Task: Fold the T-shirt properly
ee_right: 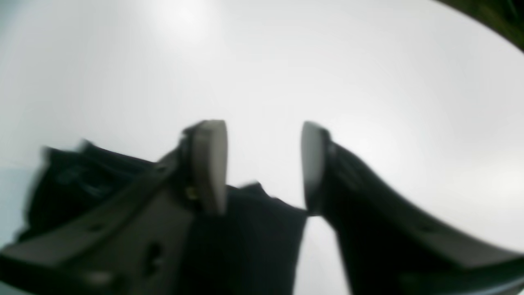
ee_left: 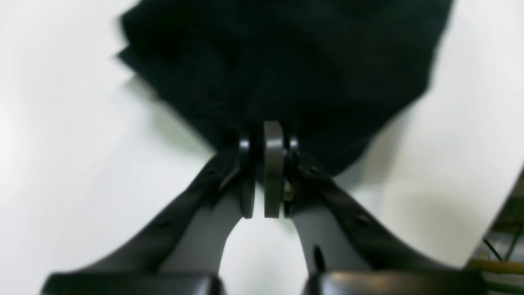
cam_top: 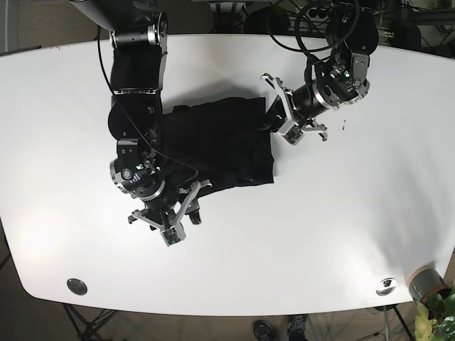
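Base view: black shirt (cam_top: 213,145) lies bunched in a rough rectangle on the white table (cam_top: 341,234), between the two arms. Left gripper (cam_top: 279,114) sits at the shirt's far right edge; its wrist view shows the pads (ee_left: 273,164) pressed nearly together with dark cloth (ee_left: 286,61) beneath the tips, but it's empty, above the shirt. Right gripper (cam_top: 178,220) is at the near left corner, fingers (ee_right: 211,164) about half open over bare table, nothing between them, cloth (ee_right: 245,237) just beneath. Both wrist views are blurred.

White table (cam_top: 320,234); potted plant (cam_top: 435,312) at corner; cables behind.
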`<state>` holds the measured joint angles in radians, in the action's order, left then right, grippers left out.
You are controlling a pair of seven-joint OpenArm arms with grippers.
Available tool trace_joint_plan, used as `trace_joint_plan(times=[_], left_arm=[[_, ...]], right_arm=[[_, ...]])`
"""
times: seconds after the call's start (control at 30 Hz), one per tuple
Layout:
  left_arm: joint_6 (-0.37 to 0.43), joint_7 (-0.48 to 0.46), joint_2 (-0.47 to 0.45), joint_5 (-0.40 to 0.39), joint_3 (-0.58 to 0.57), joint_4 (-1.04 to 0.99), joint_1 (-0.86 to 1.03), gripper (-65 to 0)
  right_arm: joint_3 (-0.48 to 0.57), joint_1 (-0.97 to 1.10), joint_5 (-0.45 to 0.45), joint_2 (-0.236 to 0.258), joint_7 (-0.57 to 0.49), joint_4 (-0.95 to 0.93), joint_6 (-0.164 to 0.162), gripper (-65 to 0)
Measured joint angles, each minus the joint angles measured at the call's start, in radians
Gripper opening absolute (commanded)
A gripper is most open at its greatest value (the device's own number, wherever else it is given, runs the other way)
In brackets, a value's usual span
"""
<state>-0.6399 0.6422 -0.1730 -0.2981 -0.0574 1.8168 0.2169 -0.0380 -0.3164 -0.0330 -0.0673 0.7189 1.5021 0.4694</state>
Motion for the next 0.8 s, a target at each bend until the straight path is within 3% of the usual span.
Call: trace_joint_plan(times=[0.1,0.27,0.43,0.8], left_arm=[[0.003,0.004,0.002,0.005,-0.056,-0.002,-0.026,-63.3],[0.018,-0.005,0.016,-0.002,-0.142,-0.010,-0.053,-63.3],[0.054,-0.001,0.031,-0.005,-0.148,-0.038,-0.047,-63.3],[0.057,-0.003,0.036,-0.007,-0.108,-0.199,-0.088,-63.3]], right_arm=[[-0.008,0.003,-0.006,0.020,0.000,-0.024,0.003,-52.6],[-0.014,-0.005,0.002,0.046,-0.011,-0.114,0.005,-52.5],[-0.015,-0.008,0.001,0.074,-0.116,-0.204,0.005,-53.1],[-0.014,-0.016,0.004,0.097,-0.272,-0.420,0.005,-53.3]])
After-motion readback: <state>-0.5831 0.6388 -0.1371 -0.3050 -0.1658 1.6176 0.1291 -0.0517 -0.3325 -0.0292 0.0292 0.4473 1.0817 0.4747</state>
